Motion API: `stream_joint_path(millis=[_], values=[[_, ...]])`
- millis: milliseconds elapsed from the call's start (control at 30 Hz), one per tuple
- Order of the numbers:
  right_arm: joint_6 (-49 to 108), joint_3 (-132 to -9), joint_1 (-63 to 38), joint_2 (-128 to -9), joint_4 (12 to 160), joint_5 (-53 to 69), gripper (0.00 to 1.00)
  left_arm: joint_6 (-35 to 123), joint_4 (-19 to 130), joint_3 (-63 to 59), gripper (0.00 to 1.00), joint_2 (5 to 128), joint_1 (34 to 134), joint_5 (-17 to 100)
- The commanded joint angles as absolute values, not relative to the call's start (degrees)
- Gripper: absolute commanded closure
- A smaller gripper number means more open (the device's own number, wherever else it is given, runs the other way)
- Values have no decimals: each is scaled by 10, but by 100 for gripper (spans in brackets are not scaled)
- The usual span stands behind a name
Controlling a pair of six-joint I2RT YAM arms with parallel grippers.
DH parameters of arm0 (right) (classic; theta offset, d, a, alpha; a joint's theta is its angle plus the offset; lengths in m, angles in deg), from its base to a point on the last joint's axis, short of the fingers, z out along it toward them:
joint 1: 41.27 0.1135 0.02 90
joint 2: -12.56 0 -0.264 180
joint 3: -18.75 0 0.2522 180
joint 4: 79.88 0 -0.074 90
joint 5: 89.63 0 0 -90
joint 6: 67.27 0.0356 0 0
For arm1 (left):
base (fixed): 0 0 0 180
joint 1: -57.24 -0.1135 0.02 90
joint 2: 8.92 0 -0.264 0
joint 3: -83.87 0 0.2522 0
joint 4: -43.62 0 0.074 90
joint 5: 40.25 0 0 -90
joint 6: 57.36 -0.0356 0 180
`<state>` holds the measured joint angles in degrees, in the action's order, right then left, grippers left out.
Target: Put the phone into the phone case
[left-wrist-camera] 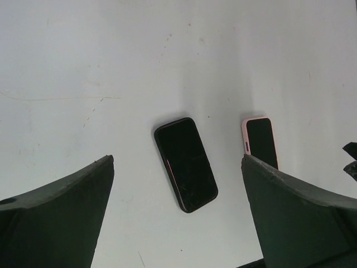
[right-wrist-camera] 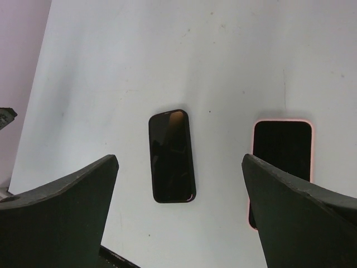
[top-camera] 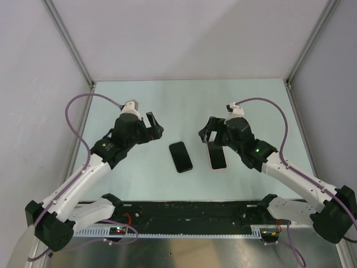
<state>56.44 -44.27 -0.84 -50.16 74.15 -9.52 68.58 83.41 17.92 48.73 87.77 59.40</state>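
Note:
A black phone (top-camera: 181, 157) lies flat on the white table, screen dark, in the middle between the arms. It also shows in the left wrist view (left-wrist-camera: 186, 164) and the right wrist view (right-wrist-camera: 172, 155). A pink phone case (top-camera: 217, 156) with a dark inside lies flat just right of it, apart from it, and shows in both wrist views (left-wrist-camera: 260, 140) (right-wrist-camera: 281, 151). My left gripper (top-camera: 155, 126) is open and empty, above the table to the phone's far left (left-wrist-camera: 177, 162). My right gripper (top-camera: 209, 134) is open and empty, above the case's far end (right-wrist-camera: 179, 159).
Grey walls with metal corner posts (top-camera: 78, 56) close in the table on the left, back and right. A black rail (top-camera: 189, 215) with the arm bases runs along the near edge.

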Motion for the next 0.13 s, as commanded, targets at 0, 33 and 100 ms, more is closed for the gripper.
stream_joint_path(millis=[0,33,100], values=[[572,-443,-8,-489,764,-124,1,673,823,183,0,467,880,623],[571,-443,-8,-490,767,-125,1,673,824,183,0,465,879,626],[568,-443,-9,-492,772,-126,1,674,823,184,0,463,880,633]])
